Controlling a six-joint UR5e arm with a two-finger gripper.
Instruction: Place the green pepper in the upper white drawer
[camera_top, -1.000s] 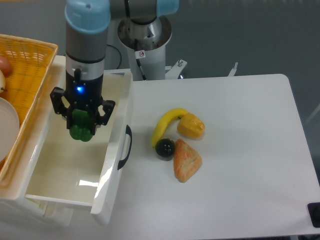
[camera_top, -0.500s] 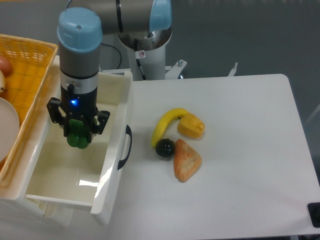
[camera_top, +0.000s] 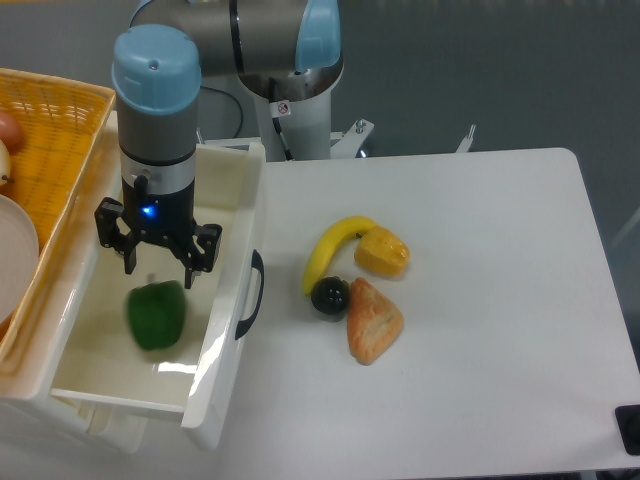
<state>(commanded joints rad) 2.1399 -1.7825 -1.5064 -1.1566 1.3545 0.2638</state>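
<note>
Jaws spread wide and gripping nothing, my gripper (camera_top: 157, 262) hangs over the far half of the upper white drawer (camera_top: 227, 300). From my screen the green pepper (camera_top: 156, 316) sits below the fingers and clear of them, toward the near end of the drawer, a little left of its middle. It looks blurred (so I cannot tell whether it rests on the drawer floor or is just above it), and for the same reason I cannot make out its stem or which way it points; its outline reads as blocky, slightly taller than wide.

Going left to right: a woven yellow-orange basket (camera_top: 60, 130) stands against the drawer's left wall, with a pale round dish (camera_top: 15, 262) partly in view in it. The drawer is glossy white plastic with deep walls and a black curved handle (camera_top: 252, 293) on its right face. On the matte white table (camera_top: 500, 300) to the right lies a cluster: a curved banana (camera_top: 330, 250), a small black round fruit (camera_top: 330, 296) touching its near end, a yellow-orange pepper (camera_top: 382, 252) just beside the banana, and a golden pastry (camera_top: 373, 320) nearest me.
</note>
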